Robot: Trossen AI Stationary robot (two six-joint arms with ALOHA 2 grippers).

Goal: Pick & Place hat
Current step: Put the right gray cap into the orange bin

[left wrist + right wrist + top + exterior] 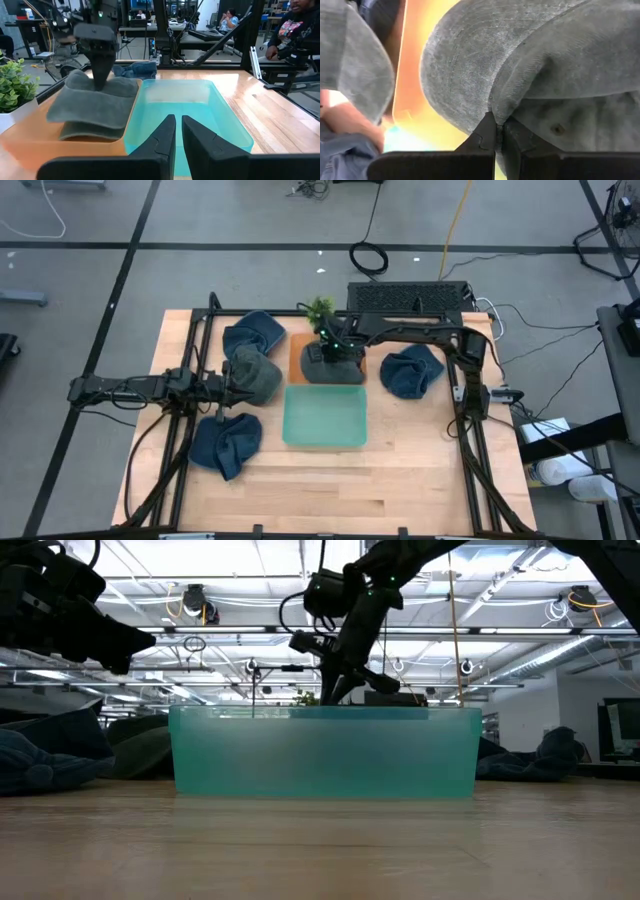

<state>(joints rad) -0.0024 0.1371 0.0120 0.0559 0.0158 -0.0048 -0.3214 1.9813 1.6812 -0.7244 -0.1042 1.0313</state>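
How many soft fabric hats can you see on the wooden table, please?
5: two blue ones and a grey-green one left, one blue right, one grey in the orange tray; others may be hidden.

- Hat (95, 102) in the orange tray (30, 145): grey, faded denim-like weave, stitched seams visible on the brim.
- Bin (324, 418): translucent teal-green, plain.
- Table (400, 480): light wood planks, visible grain.
- Blue hats: dark blue denim, one right of the tray (411, 370), one at the table's far left (254, 333), one at the near left (226, 442).
- Olive hat (255, 375): grey-green, dull.
- Plant (12, 85): bright green leaves, white pot.
- Arms and frame: black.
- Floor (250, 270): grey with black lines.
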